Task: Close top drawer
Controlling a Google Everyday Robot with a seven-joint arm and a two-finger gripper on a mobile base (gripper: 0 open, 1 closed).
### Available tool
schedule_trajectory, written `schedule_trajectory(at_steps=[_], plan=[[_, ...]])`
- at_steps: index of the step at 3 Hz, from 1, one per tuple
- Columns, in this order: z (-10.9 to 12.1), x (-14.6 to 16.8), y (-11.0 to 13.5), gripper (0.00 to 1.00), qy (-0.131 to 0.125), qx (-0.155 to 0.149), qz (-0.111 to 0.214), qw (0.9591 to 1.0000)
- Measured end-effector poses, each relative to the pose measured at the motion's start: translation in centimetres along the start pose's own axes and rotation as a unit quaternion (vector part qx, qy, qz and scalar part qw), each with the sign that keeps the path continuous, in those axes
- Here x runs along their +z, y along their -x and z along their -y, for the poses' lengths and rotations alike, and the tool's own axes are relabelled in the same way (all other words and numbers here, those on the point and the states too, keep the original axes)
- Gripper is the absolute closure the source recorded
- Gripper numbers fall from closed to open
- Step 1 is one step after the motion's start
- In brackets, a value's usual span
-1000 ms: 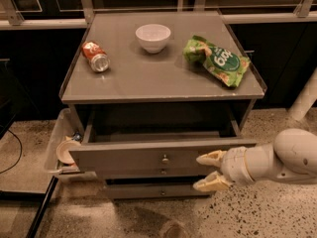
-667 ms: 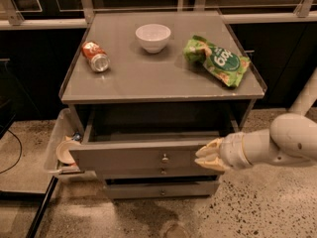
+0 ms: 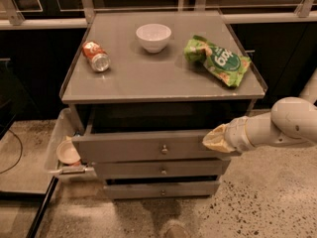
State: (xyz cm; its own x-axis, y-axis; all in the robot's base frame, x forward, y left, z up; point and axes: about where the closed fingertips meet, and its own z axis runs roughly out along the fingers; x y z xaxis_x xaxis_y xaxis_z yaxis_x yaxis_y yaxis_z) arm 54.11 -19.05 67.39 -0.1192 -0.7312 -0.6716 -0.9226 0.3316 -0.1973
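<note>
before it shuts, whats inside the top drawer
Only a dark, seemingly bare strip of the top drawer shows; the tabletop covers the rest. The hand is at its front's right end.

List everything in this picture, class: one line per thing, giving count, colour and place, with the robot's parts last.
soda can: one, red, lying on its side, left of the cabinet top
bowl: one, white, back centre of the top
snack bag: one, green, right of the top
cabinet: one, grey, centre
top drawer: one, grey, partly pulled out
slimmer drawers: two, grey, below it
bin: one, pale, floor left of the cabinet
arm: one, white, reaching in from the right
tool: one, beige, at the top drawer's front, right end
</note>
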Motion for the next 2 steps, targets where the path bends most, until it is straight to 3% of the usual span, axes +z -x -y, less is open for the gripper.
schedule_trajectory(at_steps=[2], plan=[[0.00,0.01,0.00,0.59,0.000,0.000,0.000,1.0000]])
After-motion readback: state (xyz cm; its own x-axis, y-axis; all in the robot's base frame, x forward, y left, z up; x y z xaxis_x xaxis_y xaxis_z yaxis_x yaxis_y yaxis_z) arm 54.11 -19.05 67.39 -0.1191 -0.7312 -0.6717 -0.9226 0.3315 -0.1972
